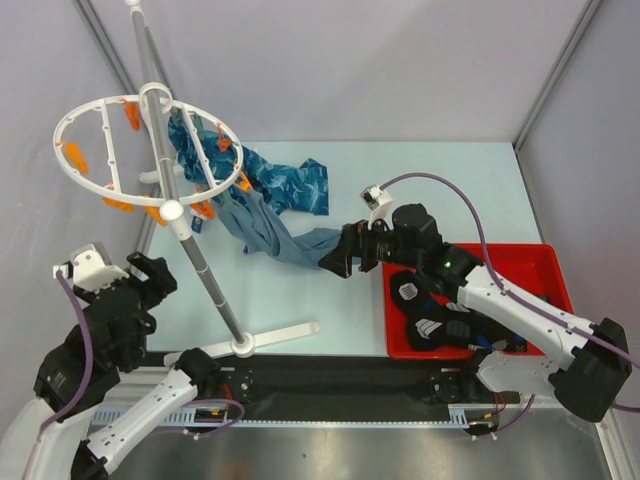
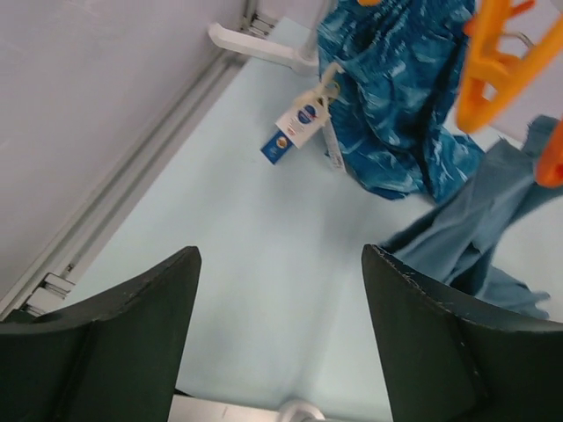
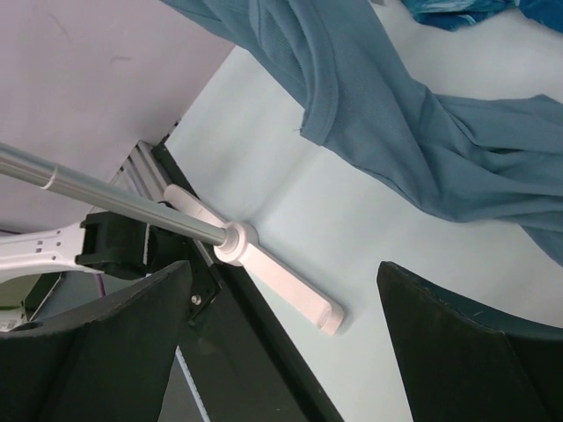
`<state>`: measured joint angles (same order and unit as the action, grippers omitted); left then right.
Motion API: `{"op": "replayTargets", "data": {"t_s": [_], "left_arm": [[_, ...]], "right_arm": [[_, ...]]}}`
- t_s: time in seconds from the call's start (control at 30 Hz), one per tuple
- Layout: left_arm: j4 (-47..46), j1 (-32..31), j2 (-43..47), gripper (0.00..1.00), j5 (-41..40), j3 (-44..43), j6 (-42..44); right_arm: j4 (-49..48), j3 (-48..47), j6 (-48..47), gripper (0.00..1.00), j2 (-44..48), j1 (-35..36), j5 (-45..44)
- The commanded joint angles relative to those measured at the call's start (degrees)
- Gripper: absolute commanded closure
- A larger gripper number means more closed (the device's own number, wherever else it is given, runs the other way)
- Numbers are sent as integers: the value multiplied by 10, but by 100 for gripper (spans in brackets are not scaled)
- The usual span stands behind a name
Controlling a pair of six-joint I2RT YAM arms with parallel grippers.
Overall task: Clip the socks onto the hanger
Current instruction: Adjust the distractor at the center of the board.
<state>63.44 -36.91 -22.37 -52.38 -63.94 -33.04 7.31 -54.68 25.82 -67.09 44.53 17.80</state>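
Black socks [image 1: 432, 318] with white striped patches lie in a red tray [image 1: 545, 268] at the right. The hanger [image 1: 150, 150] is a white ring with orange clips [image 1: 212, 208] on a tilted grey pole. My right gripper [image 1: 338, 258] is open and empty, left of the tray, above the table near the grey-blue cloth [image 1: 285, 243]. In the right wrist view its fingers [image 3: 475, 352] frame the pole's white foot [image 3: 281, 283]. My left gripper [image 1: 152, 277] is open and empty at the near left; its fingers [image 2: 440, 343] frame bare table.
A blue patterned cloth [image 1: 280, 180] hangs from the ring and drapes on the table, also in the left wrist view [image 2: 396, 105]. A paper tag [image 2: 303, 119] dangles beside it. The pole [image 1: 205, 275] slants across the left half. Grey walls enclose the table.
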Motion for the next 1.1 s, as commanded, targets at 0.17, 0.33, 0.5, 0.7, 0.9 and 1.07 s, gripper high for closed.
{"op": "replayTargets", "data": {"t_s": [0.17,0.33,0.5,0.7,0.9,1.07], "left_arm": [[-72,-1,-55,23,-65,69,-9],[-131,50,-50,25,-17,110,6],[-224,232,-76,31,194,174,63],[-258,365,-88,31,320,208,47],[-281,431,-97,27,416,241,-15],[-292,455,-54,17,454,280,-67]], "right_arm": [[-56,-31,-13,6,-40,3,53],[-67,-55,-16,6,-66,3,73],[-85,-69,-15,6,-94,3,95],[-98,-65,-20,6,-111,5,117],[-101,-61,-29,7,-133,7,107],[-141,-52,-26,7,-163,35,26]]}}
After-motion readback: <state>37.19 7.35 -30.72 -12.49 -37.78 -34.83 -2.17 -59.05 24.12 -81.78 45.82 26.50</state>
